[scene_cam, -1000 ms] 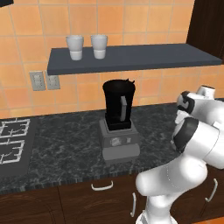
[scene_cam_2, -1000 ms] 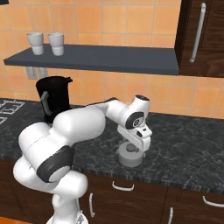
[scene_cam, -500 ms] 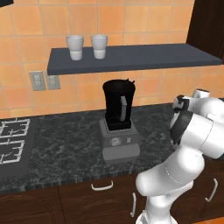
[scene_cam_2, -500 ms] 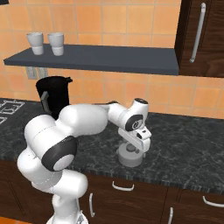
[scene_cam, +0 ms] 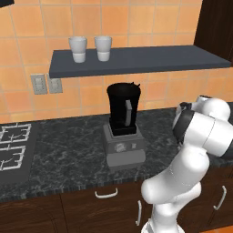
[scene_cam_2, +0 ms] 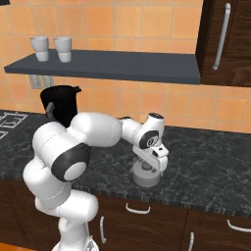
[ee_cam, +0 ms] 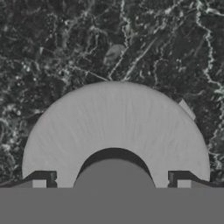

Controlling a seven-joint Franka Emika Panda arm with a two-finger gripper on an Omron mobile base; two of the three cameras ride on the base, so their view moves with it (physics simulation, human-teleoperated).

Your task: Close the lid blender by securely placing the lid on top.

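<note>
Worktop (scene_cam: 68, 154): dark speckled stone, it runs along the orange tiled wall; its front edge stands above dark wood cabinet doors.
Shelf (scene_cam: 136, 59): a long grey board on the wall above the worktop, it carries two white cups (scene_cam: 90, 48) near its left end.
Stove (scene_cam: 13, 145): at the left end of the worktop, white grates can be seen.
Blender (scene_cam: 123, 125): black tapered jar on a grey boxy base, in the middle part of the worktop close to the front edge, under the shelf. The jar is upright and its rim is open, no lid is on it. In the right base view the jar (scene_cam_2: 60, 104) is partly hidden behind the arm.
Lid (scene_cam_2: 146, 173): round grey disc with a raised knob in the centre, it lies flat on the worktop near the front edge, well apart from the blender, to its right. The hand view looks straight down on the lid (ee_cam: 113, 127), very near.
Gripper (scene_cam_2: 156, 164): directly over the lid, low, with the fingertips (ee_cam: 38, 183) at both sides of the centre knob. I cannot tell if the fingers press the knob or stand free of it.
</note>
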